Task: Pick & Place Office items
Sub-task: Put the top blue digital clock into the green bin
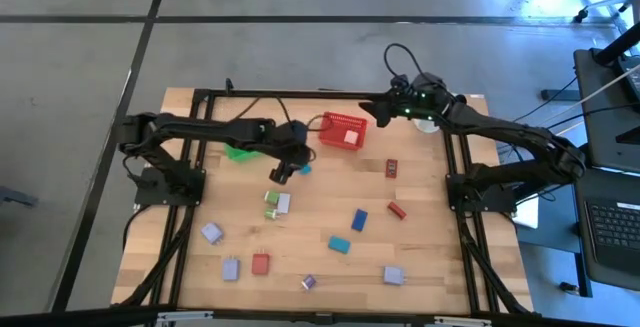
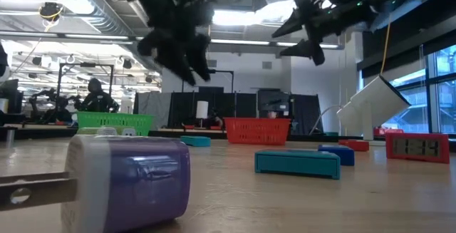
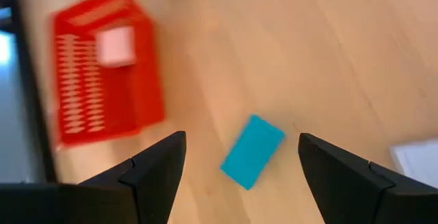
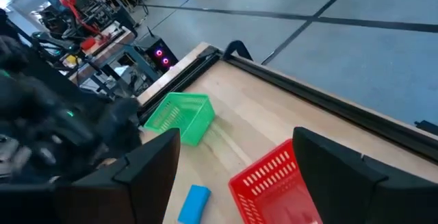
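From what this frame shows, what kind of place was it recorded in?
Probably a robotics lab or workshop: a wooden table on a concrete floor, a computer desk alongside, other workbenches and exposed ceiling ducts behind.

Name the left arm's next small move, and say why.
Probably lower the left claw straight onto the teal block. Its jaws stand open with nothing between them, and the block lies on the table beside the red basket, framed between the fingers in the wrist view.

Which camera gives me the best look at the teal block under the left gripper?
Left wrist view: the teal block lies unobstructed between the fingers. The right wrist view shows it partly; high view barely shows it; low view uncertain.
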`<state>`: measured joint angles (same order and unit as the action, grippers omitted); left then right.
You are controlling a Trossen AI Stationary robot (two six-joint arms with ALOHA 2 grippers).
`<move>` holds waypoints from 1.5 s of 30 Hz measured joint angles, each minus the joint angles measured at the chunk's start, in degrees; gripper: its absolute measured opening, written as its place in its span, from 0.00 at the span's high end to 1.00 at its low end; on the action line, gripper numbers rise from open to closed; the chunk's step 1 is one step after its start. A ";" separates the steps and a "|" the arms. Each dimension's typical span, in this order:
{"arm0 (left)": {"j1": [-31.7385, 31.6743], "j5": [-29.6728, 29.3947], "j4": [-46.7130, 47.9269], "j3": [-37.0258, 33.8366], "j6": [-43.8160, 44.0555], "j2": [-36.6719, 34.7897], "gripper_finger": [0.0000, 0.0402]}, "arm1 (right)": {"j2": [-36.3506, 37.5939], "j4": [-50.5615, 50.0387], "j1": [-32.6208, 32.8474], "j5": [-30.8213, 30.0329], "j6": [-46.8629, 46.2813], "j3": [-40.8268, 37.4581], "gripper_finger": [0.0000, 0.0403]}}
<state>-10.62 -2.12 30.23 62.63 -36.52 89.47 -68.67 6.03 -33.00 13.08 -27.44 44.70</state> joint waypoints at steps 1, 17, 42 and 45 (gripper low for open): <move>-0.03 0.23 -0.19 -0.11 -1.73 1.13 0.31 | 0.19 -0.72 0.09 -0.05 -0.06 0.01 0.29; -1.69 -7.20 -8.71 0.18 -11.25 17.03 0.31 | 0.34 -7.58 2.86 -0.17 -3.55 0.00 0.29; 0.77 -0.80 -9.28 -0.39 16.64 11.72 0.37 | 0.34 -7.38 3.11 -0.15 -3.64 -0.01 0.29; -0.12 3.79 -8.17 -0.39 17.80 11.93 0.37 | 0.34 -7.37 3.11 -0.15 -3.56 -0.01 0.29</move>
<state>-10.74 1.67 22.05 62.23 -18.72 101.40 -68.34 -1.34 -29.89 12.93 -31.00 44.69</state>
